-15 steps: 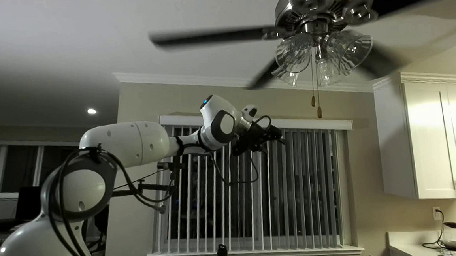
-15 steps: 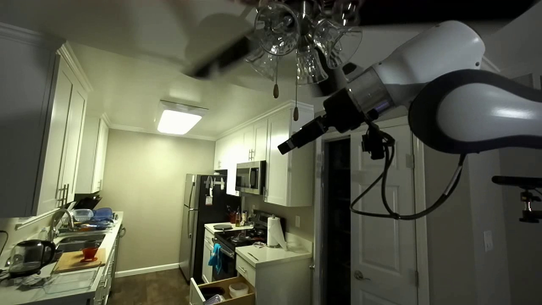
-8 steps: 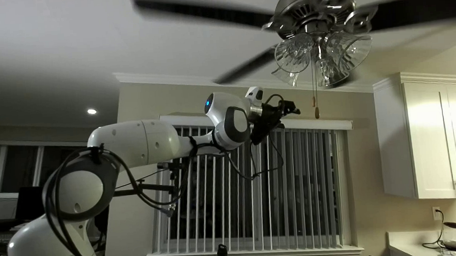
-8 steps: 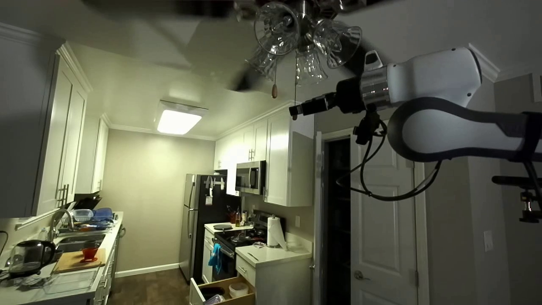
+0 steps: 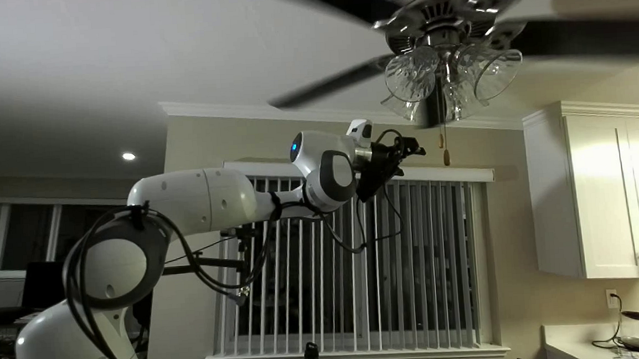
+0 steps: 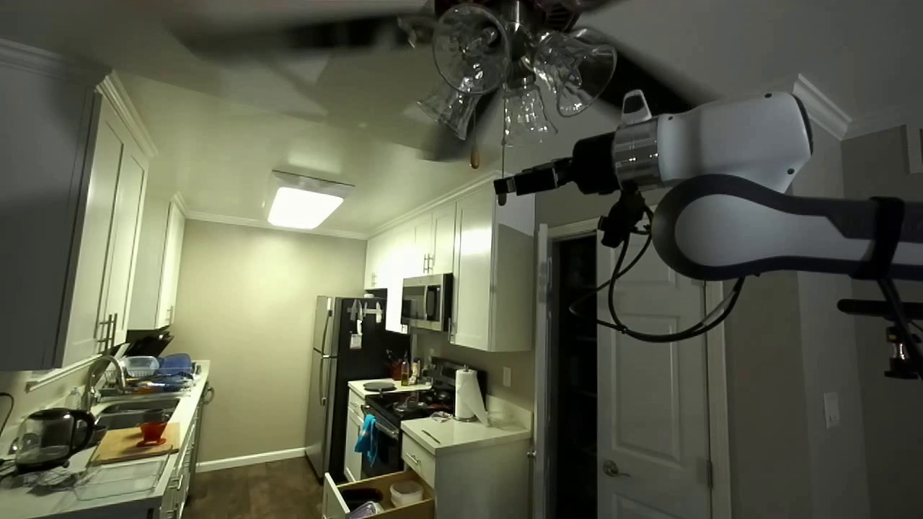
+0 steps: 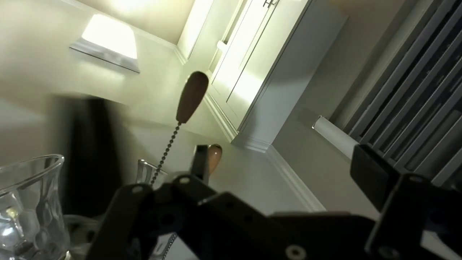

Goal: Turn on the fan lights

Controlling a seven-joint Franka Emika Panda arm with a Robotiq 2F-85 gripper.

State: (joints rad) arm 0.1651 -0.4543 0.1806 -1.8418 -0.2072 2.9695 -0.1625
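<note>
Near the top of the frame in both exterior views, the fan lights [image 5: 412, 76], unlit bell-shaped glass shades, hang above beaded pull chains [image 7: 165, 154] tipped with wooden knobs [image 7: 193, 96]. Compared with a second ago, the white robot arm [image 5: 187, 201] has lifted its gripper [image 7: 283, 166] nearer the chains, and the blurred dark fan blades [image 5: 327, 84] have turned. The wrist view shows the fingers [image 7: 373, 177] standing wide apart; the one near the centre partly hides a second knob. In an exterior view, a fingertip overlaps a chain; whether they touch cannot be told. Vertical blinds [image 5: 412, 251] hang behind the arm. Left of centre in an exterior view, a ceiling panel [image 6: 304, 207] glows, with a fridge [image 6: 339, 389] lower down.
</note>
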